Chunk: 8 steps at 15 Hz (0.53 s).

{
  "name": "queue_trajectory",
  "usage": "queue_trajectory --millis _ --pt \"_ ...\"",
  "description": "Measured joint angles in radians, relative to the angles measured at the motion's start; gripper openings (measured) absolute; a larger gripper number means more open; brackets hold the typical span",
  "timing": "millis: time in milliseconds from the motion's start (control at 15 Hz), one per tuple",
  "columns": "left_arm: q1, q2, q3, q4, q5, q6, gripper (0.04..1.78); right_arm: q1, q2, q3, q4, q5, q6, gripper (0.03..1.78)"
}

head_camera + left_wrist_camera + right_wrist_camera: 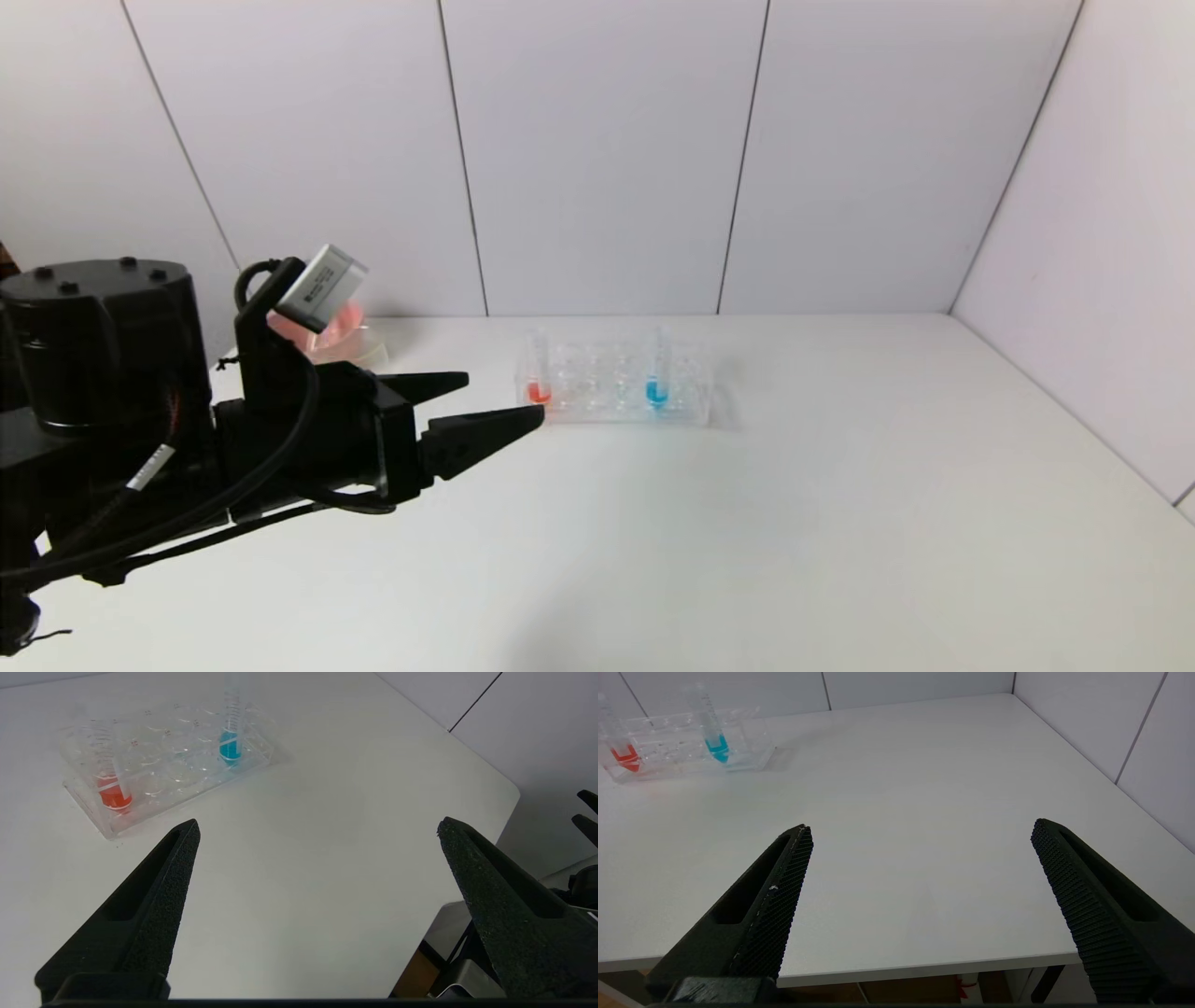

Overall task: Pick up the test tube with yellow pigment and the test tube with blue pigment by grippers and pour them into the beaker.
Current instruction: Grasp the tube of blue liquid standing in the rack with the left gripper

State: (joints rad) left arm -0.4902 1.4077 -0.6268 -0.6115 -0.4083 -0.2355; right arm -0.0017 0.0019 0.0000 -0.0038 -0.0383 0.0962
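Your left gripper (pixel 485 403) is hanging over the left part of the white bench (pixel 747 523), jaws spread wide with nothing between them, tips pointing at the clear tube rack (pixel 611 385) and stopping just short of its left end. The test tube with blue pigment (pixel 657 378) stands upright in the rack toward its right end, and a tube with red liquid (pixel 537 378) stands at the left end. I can't spot a yellow tube in any view. Behind your left arm there's a pink bowl (pixel 341 331), mostly hidden. Your right gripper (pixel 920 858) sits low near the bench's front edge, also wide apart and holding nothing, well away from the rack.
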Motion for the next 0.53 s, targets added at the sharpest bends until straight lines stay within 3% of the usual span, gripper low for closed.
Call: queue_trajectory --millis 200,533 --pt "-0.083 0.060 0.001 -0.071 0.137 0.000 1.78 0.001 0.000 0.000 0.000 0.000 0.000 1.71" --pt "-0.218 0.227 -0.013 -0.320 0.407 0.010 1.78 0.000 0.000 0.000 0.000 0.000 0.000 1.71"
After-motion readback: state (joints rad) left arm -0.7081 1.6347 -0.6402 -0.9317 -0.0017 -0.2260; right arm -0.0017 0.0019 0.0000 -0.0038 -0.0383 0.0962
